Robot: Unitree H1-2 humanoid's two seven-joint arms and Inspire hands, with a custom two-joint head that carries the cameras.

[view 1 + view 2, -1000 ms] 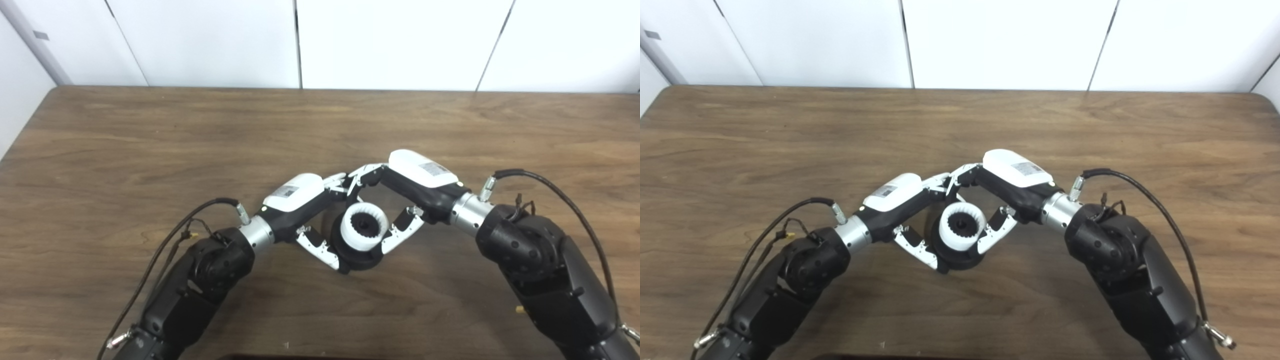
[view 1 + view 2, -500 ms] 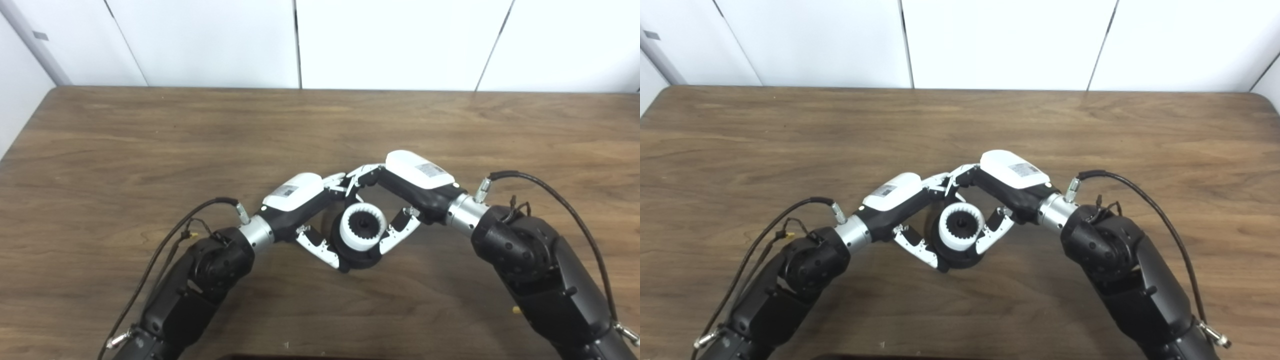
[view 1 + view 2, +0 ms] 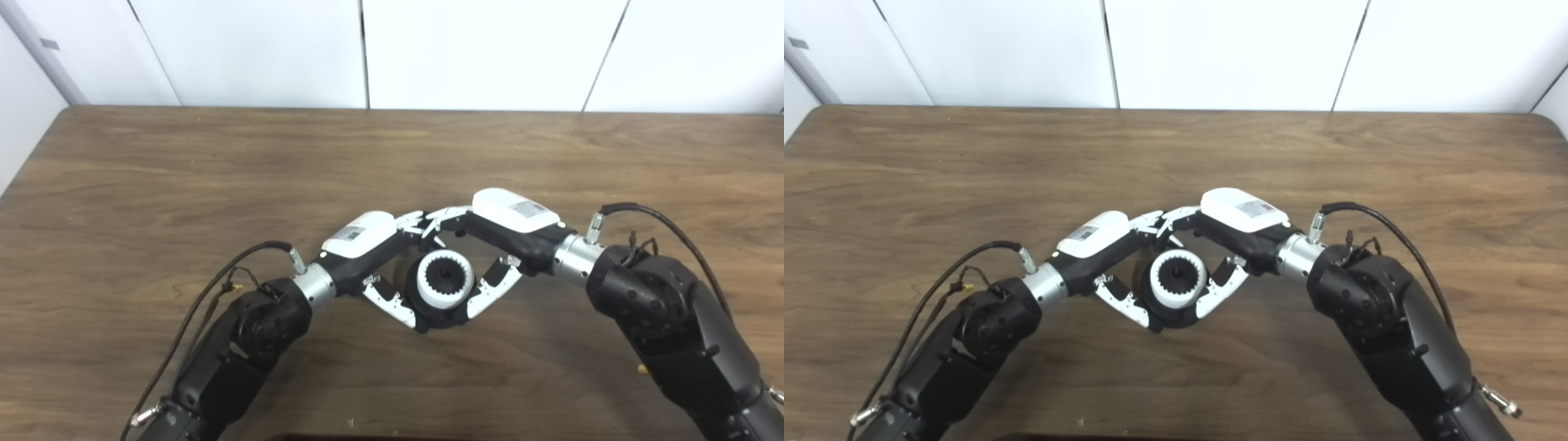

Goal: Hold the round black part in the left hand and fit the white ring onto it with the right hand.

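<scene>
Only our right arm had shifted in the last second, its elbow swinging outward and the wrist sinking slightly, while both hands kept their place. We held the round black part (image 3: 436, 316) low over the middle of the worktop (image 3: 122, 184), nearer the front edge, our left hand (image 3: 373, 260) closed around it with the thumb along its left flank. Our right hand (image 3: 499, 245) was letting go of the white ring (image 3: 445, 280), already sitting on top of the part. Both pieces looked like stiff, light plastic to us, probably slick; we judged the ring best gripped by its outer rim.
</scene>
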